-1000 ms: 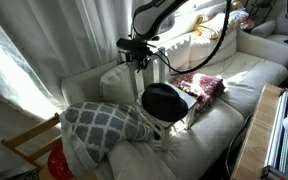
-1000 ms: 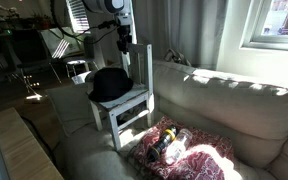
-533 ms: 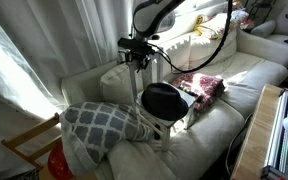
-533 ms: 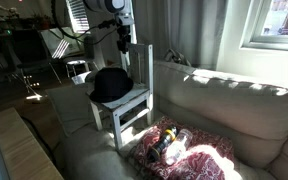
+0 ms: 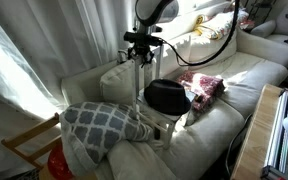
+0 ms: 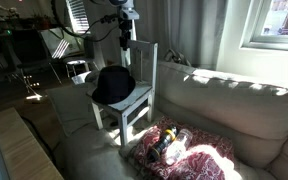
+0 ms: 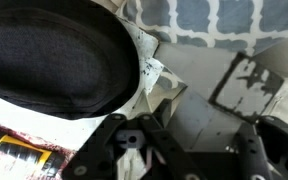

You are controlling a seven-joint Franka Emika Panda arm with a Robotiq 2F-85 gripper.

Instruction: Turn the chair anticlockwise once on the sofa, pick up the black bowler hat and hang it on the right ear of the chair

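The white chair [image 5: 147,75] stands on the cream sofa [image 5: 239,72] with the black bowler hat [image 5: 167,97] lying on its seat. My gripper [image 5: 141,44] is at the top of the chair's backrest. In an exterior view the gripper [image 6: 127,33] is over the backrest's top corner [image 6: 144,55], with the hat [image 6: 114,85] below it. In the wrist view the hat [image 7: 54,60] fills the upper left and a white chair part [image 7: 150,72] runs down to one finger [image 7: 124,140]. The gripper [image 7: 189,150] has its jaws closed on the chair there.
A grey-patterned cushion [image 5: 99,125] lies against the chair's near side. A red-patterned cloth [image 5: 202,85] lies on the seat cushion beyond, and it also shows in an exterior view [image 6: 179,145]. A bare wooden chair frame [image 5: 24,145] stands off the sofa's end.
The chair has turned on the sofa with the gripper at its backrest. The hat has shifted along with the seat.
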